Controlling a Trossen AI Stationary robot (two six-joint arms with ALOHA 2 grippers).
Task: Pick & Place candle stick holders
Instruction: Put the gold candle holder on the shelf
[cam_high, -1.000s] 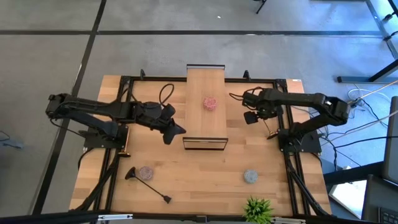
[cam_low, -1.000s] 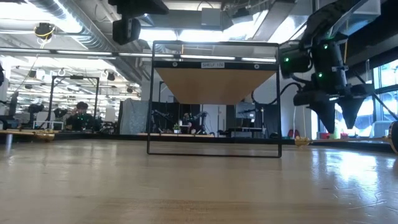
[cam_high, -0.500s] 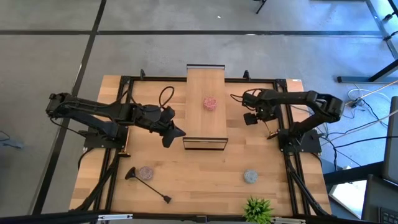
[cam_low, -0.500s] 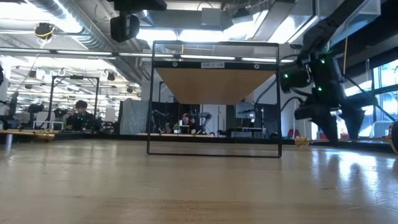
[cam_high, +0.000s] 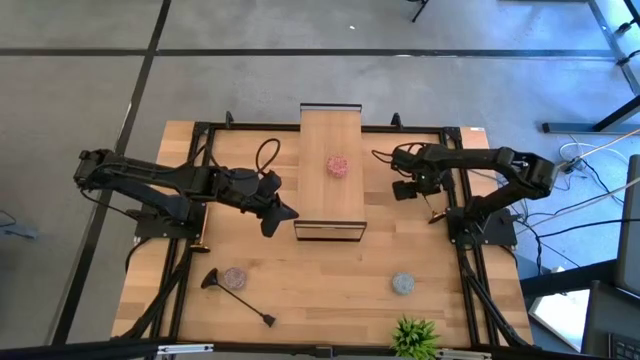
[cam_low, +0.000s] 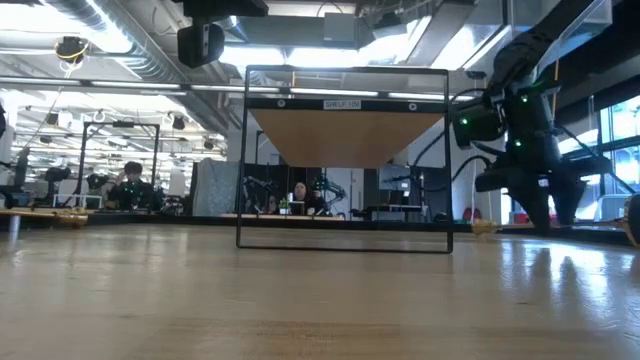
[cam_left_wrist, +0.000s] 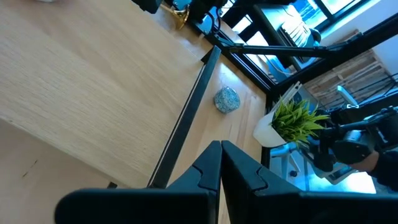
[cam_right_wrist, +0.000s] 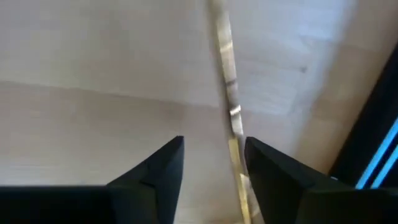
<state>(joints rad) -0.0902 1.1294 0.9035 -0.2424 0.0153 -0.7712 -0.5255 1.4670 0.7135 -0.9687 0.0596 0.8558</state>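
A gold candle stick holder (cam_high: 433, 207) lies on its side on the table at the right, by the right arm's base. In the right wrist view its thin stem (cam_right_wrist: 229, 106) runs between my fingers. My right gripper (cam_high: 415, 186) is open, pointing down, low over that stem (cam_low: 548, 215); I cannot tell whether a finger touches it. A black candle stick holder (cam_high: 240, 298) lies on its side at the near left. Another gold one lies at the table's left edge (cam_low: 60, 213). My left gripper (cam_high: 281, 212) is shut and empty, left of the shelf.
A wooden shelf in a black frame (cam_high: 330, 135) stands mid-table with a pink ball (cam_high: 338, 165) on it. A grey ball (cam_high: 402, 283), a pinkish ball (cam_high: 234, 277) and a potted plant (cam_high: 415, 336) are toward the near edge. A person sits beyond the table (cam_low: 130, 180).
My right gripper has gone down toward the table, over the gold candle stick holder at the right, and now hangs just above the tabletop. The candle stick holders have not moved.
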